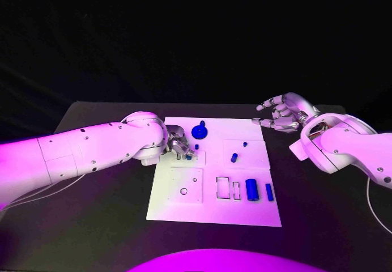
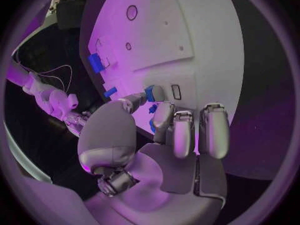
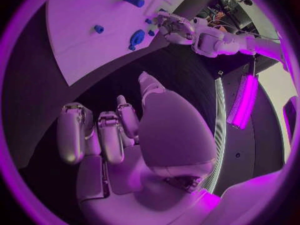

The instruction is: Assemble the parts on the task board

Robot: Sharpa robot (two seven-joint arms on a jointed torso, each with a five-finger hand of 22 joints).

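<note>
Your task board [image 1: 214, 211] lies mid-table [image 1: 98, 226], carrying a round blue part [image 1: 200, 132], a small peg [image 1: 234, 157] and two blue bars [image 1: 251, 189] by its rectangular slots. Your left robot hand [image 1: 177, 146] pinches a small blue part [image 2: 150, 92] over the board. Your right robot hand [image 1: 282, 113] hovers off its corner, fingers curled, empty.

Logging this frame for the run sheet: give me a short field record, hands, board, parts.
left hand: over the task board's left side, pinching a small blue part at its fingertips
right hand: off the board's far right corner, fingers curled, holding nothing
task board: white, mid-table
loose parts: round blue piece near far edge; two blue bars near right
</note>
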